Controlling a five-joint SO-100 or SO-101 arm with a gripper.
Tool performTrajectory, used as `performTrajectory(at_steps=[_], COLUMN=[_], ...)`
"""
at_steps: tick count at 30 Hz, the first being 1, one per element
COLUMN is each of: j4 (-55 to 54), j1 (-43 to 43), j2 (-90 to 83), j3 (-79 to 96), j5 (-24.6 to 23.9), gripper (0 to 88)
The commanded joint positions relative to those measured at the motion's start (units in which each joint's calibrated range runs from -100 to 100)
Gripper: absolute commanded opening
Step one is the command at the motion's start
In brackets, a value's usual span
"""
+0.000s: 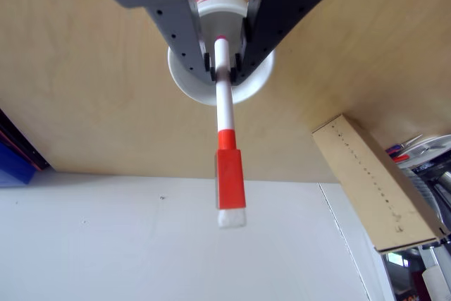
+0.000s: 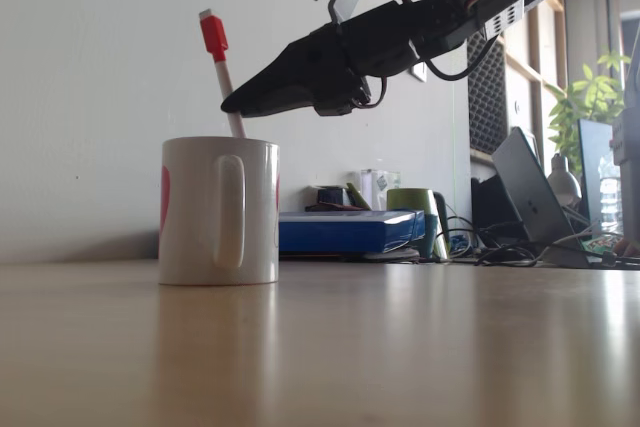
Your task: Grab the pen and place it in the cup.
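The cup point(image 2: 218, 212) stands upright on the pale wooden surface point(image 2: 400, 347), its loop handle facing the fixed camera and a sliver of pink graphic showing at its left edge. The pen point(image 2: 222, 72) rises out of the cup's mouth, leaning left in the fixed view, red-orange cap uppermost and well above the rim, its lower end hidden inside the cup. The hand point(image 2: 235, 104) reaches down from the upper right to just above the rim, its dark tips at the pen's white shaft. The other view looks along the hand point(image 1: 222, 65) from above: a grey finger and a black finger sit narrowly on either side of the shaft, pinching the pen point(image 1: 227, 139), with the cup point(image 1: 246, 86) and its white rim directly beneath and the blocky cap pointing toward the camera. Behind the cup in the fixed view stands a white wall, a blue box point(image 2: 345, 232), a green mug point(image 2: 412, 202), an open laptop point(image 2: 535, 197) and a plant point(image 2: 590, 97). The other view adds a long cardboard box lying on the surface.
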Motion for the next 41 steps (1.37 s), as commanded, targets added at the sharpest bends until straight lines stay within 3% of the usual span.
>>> performTrajectory(at_steps=[1, 13, 19, 41], j4=[-1.15, -1.15, -1.15, -1.15], j1=[-0.13, -0.13, -0.13, -0.21], j2=[-0.11, -0.20, -0.20, -0.20], j3=[0.09, 0.09, 0.09, 0.27], j5=[0.03, 0.08, 0.08, 0.08], gripper=[1.1, 2.1, 10.7, 10.2])
